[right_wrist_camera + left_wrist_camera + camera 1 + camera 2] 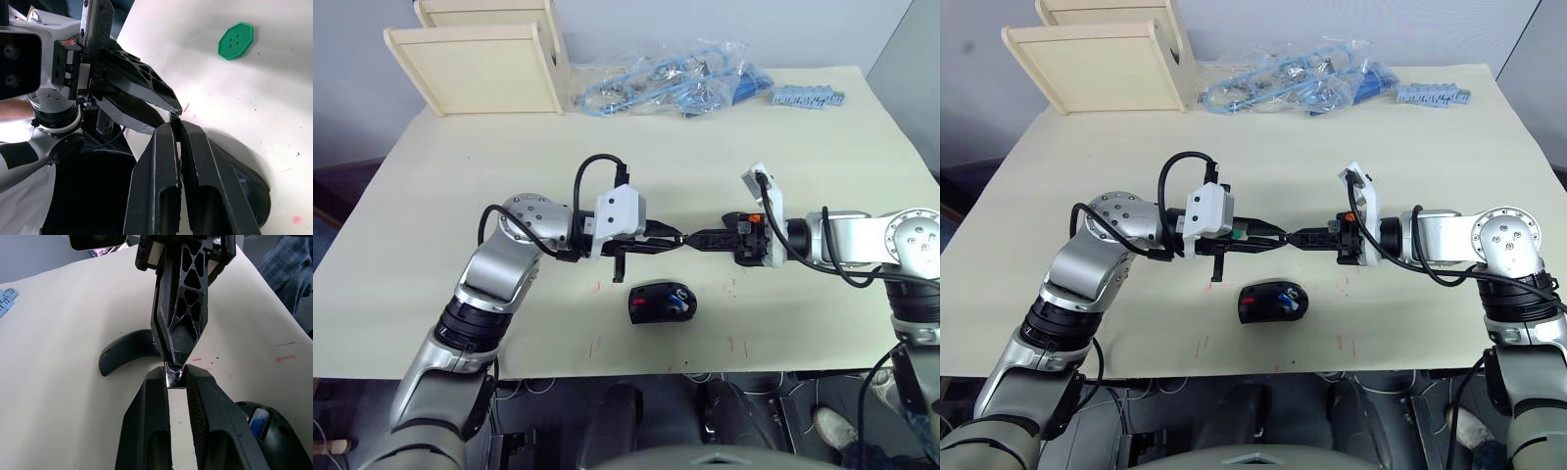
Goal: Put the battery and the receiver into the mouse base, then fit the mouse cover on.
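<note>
My two grippers meet tip to tip above the middle of the table. The left gripper [675, 236] is shut on the receiver [174, 378], a tiny silvery piece at its fingertips. The right gripper [692, 236] faces it, its fingers pinched together on the same piece from the other side. The mouse base [661, 302] lies on the table just in front of the grippers, red inside showing. The white-and-blue battery [681, 297] lies in it. The glossy black mouse cover [126, 351] rests on the table under the grippers.
A pale wooden box stands at the back left. Clear bags of blue cables [666, 80] and a blue-grey strip [806, 96] lie along the far edge. A flat green disc [235, 41] lies on the table. Small red marks dot the tabletop near the base.
</note>
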Controlling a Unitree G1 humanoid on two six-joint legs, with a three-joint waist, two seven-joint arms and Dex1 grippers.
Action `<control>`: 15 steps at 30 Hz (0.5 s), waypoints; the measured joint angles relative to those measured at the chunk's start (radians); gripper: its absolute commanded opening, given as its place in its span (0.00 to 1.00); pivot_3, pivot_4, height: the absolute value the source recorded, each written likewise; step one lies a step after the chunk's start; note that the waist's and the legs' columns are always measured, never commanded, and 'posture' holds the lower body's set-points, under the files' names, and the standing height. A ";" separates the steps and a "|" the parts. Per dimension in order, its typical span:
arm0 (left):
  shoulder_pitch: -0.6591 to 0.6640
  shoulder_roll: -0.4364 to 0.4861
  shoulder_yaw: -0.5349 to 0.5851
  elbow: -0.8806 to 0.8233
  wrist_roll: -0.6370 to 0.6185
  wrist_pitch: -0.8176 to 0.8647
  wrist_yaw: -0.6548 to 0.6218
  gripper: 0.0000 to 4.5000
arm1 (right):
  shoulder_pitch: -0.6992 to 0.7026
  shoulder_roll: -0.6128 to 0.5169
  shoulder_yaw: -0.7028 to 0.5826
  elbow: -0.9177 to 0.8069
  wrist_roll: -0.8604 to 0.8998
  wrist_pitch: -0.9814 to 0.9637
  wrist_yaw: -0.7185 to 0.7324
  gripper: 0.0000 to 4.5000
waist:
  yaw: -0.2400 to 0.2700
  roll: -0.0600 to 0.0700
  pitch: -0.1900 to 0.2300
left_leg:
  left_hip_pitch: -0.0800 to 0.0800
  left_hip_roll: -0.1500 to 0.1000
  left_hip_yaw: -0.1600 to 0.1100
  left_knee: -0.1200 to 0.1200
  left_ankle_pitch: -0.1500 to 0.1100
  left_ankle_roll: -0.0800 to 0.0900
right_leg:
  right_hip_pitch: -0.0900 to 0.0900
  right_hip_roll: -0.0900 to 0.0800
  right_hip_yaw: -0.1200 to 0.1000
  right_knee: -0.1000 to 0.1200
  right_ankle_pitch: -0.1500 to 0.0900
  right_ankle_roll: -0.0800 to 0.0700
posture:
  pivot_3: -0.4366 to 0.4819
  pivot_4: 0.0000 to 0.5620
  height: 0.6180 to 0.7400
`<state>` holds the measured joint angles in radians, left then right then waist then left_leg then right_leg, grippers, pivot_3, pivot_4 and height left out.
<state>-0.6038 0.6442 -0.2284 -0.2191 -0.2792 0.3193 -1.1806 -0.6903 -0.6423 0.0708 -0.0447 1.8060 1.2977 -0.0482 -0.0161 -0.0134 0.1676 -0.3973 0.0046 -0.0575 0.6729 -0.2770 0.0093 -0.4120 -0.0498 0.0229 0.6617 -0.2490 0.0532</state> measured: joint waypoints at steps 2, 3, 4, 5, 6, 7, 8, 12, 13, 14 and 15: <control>0.000 0.000 0.000 0.000 0.000 0.000 0.000 0.01 | 0.000 0.000 0.000 0.000 0.000 0.000 0.000 0.01 | 0.000 0.000 0.000 | 0.000 0.000 0.000 0.000 0.000 0.000 | 0.000 0.000 0.000 0.000 0.000 0.000 | 0.48 0.27 1.00; 0.000 0.000 0.000 0.000 0.000 0.000 0.000 0.01 | 0.000 0.000 0.000 0.000 0.000 0.000 0.000 0.01 | 0.000 0.000 0.000 | 0.000 0.000 0.000 0.000 0.000 0.000 | 0.000 0.000 0.000 0.000 0.000 0.000 | 0.48 0.27 1.00; 0.000 0.000 0.000 0.000 0.000 0.000 0.000 0.01 | 0.000 0.000 0.000 0.000 0.000 0.000 0.000 0.01 | 0.000 0.000 0.000 | 0.000 0.000 0.000 0.000 0.000 0.000 | 0.000 0.000 0.000 0.000 0.000 0.000 | 0.48 0.27 1.00; 0.000 0.000 0.000 0.000 0.000 0.000 0.000 0.01 | 0.000 0.000 0.000 0.000 0.000 0.000 0.000 0.01 | 0.000 0.000 0.000 | 0.000 0.000 0.000 0.000 0.000 0.000 | 0.000 0.000 0.000 0.000 0.000 0.000 | 0.48 0.27 1.00; 0.000 0.000 0.000 0.000 0.000 0.000 0.000 0.01 | 0.000 0.000 0.000 0.000 0.000 0.000 0.000 0.01 | 0.000 0.000 0.000 | 0.000 0.000 0.000 0.000 0.000 0.000 | 0.000 0.000 0.000 0.000 0.000 0.000 | 0.48 0.27 1.00; 0.000 0.000 0.000 0.000 0.000 0.000 0.000 0.01 | 0.000 0.000 0.000 0.000 0.000 0.000 0.000 0.01 | 0.000 0.000 0.000 | 0.000 0.000 0.000 0.000 0.000 0.000 | 0.000 0.000 0.000 0.000 0.000 0.000 | 0.48 0.27 1.00; 0.001 -0.001 0.000 0.000 -0.001 0.002 0.000 0.12 | 0.000 -0.001 0.001 0.000 0.001 0.000 0.000 0.00 | 0.000 0.000 0.000 | 0.000 0.000 0.000 0.000 0.000 0.000 | 0.000 0.000 0.000 0.000 0.000 0.000 | 0.48 0.27 1.00; 0.027 -0.017 0.014 -0.010 -0.053 0.069 0.012 0.45 | 0.000 -0.031 0.000 -0.008 0.004 0.001 0.001 0.00 | 0.000 0.000 0.000 | 0.000 0.000 0.000 0.000 0.000 0.000 | 0.000 0.000 0.000 0.000 0.000 0.000 | 0.48 0.27 1.00; 0.030 -0.018 0.017 -0.010 -0.061 0.080 0.016 0.51 | 0.000 -0.034 0.001 -0.009 0.004 0.001 0.001 0.00 | 0.000 0.000 0.000 | 0.000 0.000 0.000 0.000 0.000 0.000 | 0.000 0.000 0.000 0.000 0.000 0.000 | 0.48 0.27 1.00; 0.037 -0.019 0.032 -0.020 -0.088 0.124 0.032 0.62 | 0.000 -0.048 0.001 -0.016 0.004 0.009 0.006 0.00 | 0.000 0.000 0.000 | 0.000 0.000 0.000 0.000 0.000 0.000 | 0.000 0.000 0.000 0.000 0.000 0.000 | 0.48 0.27 1.00; 0.039 -0.019 0.038 -0.025 -0.095 0.135 0.035 0.67 | 0.000 -0.053 0.001 -0.018 0.004 0.010 0.008 0.00 | 0.000 0.000 0.000 | 0.000 0.000 -0.001 0.000 0.000 0.000 | 0.000 0.000 0.000 0.000 0.000 0.000 | 0.48 0.27 1.00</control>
<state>-0.5645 0.6255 -0.1908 -0.2441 -0.3743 0.4543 -1.1455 -0.6904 -0.6953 0.0715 -0.0629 1.8098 1.3079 -0.0404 -0.0164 -0.0134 0.1679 -0.3977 0.0047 -0.0582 0.6729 -0.2770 0.0093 -0.4122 -0.0499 0.0226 0.6615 -0.2490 0.0532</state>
